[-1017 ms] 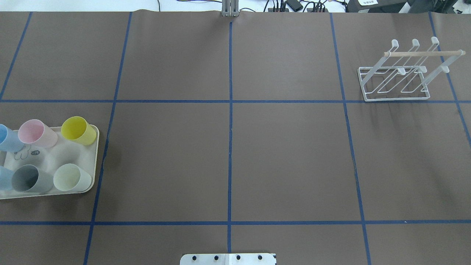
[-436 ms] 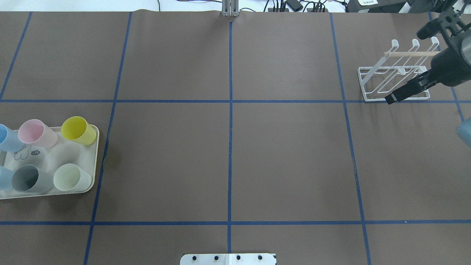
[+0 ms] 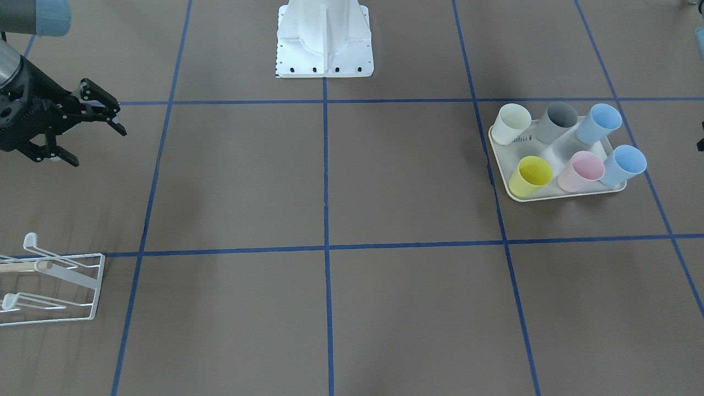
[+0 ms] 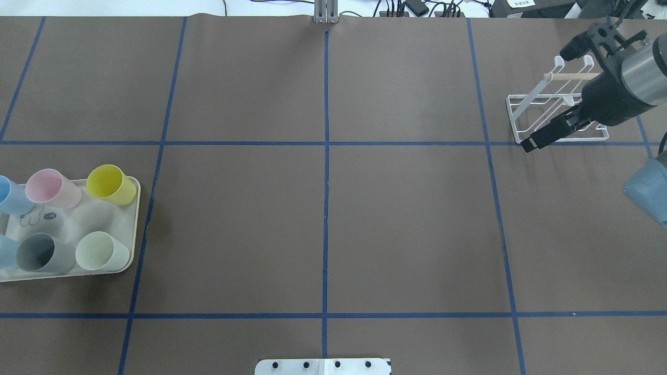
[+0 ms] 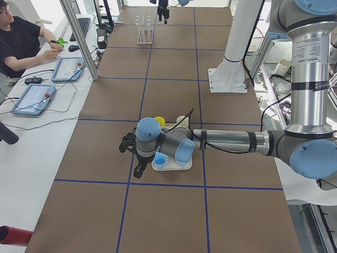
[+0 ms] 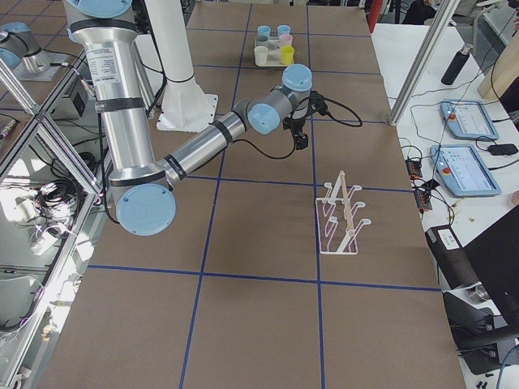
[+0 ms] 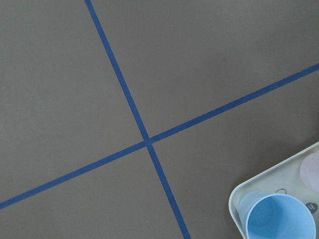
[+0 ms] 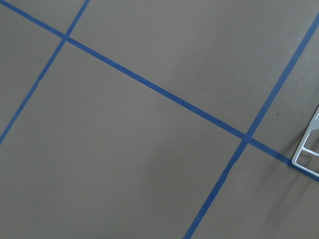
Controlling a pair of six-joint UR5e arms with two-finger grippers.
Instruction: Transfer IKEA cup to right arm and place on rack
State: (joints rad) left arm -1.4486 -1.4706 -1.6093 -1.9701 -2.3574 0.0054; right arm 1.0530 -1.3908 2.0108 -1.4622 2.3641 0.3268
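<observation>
White rack point(image 4: 542, 112), brown table point(image 4: 406, 219), blue grid lines point(image 4: 325, 208).

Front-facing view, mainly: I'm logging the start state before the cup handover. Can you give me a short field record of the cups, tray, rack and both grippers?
cups: six, mouths up: cream cup, grey cup, blue cup, second blue cup, yellow cup, pink cup
tray: holds all six
rack: no cup on it; wooden rod across its prongs
right gripper: open, empty, apart from the rack
left gripper: by the tray; open or shut cannot be told
handover: not yet begun
</observation>
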